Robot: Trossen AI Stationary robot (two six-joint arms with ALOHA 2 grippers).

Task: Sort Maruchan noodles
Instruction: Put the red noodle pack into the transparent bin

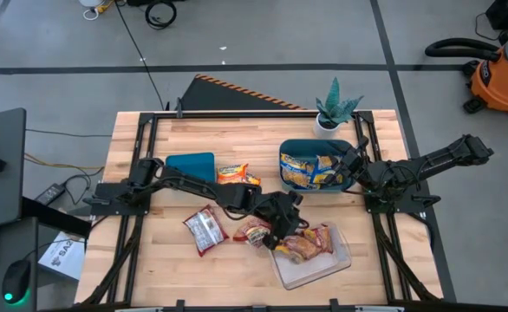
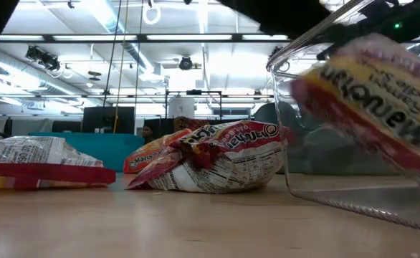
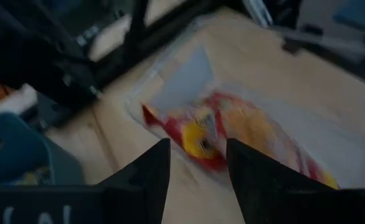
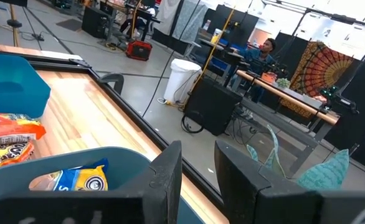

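Red-and-yellow noodle packets (image 1: pixel 308 243) lie in the clear tray (image 1: pixel 341 262) near the table's near edge; the left wrist view shows them (image 3: pixel 232 130) below my fingers. My left gripper (image 1: pixel 282 222) (image 3: pixel 198 144) hovers open at the tray's left side, over the packets. Two more red packets (image 1: pixel 205 230) (image 1: pixel 254 230) lie flat on the table left of the tray, and the low view shows them (image 2: pixel 45 161) (image 2: pixel 217 161). Orange packets (image 1: pixel 237 175) lie between the bins. Blue-and-yellow packets (image 1: pixel 310 172) fill the right teal bin (image 1: pixel 315 144). My right gripper (image 1: pixel 351 163) (image 4: pixel 198 149) waits open at that bin's right rim.
A second teal bin (image 1: pixel 191 165) stands left of the orange packets. A potted plant (image 1: pixel 335 108) stands at the far edge behind the right bin. In the low view the tray wall (image 2: pixel 303 143) fills the right side. Bare wood lies along the near-left part of the table.
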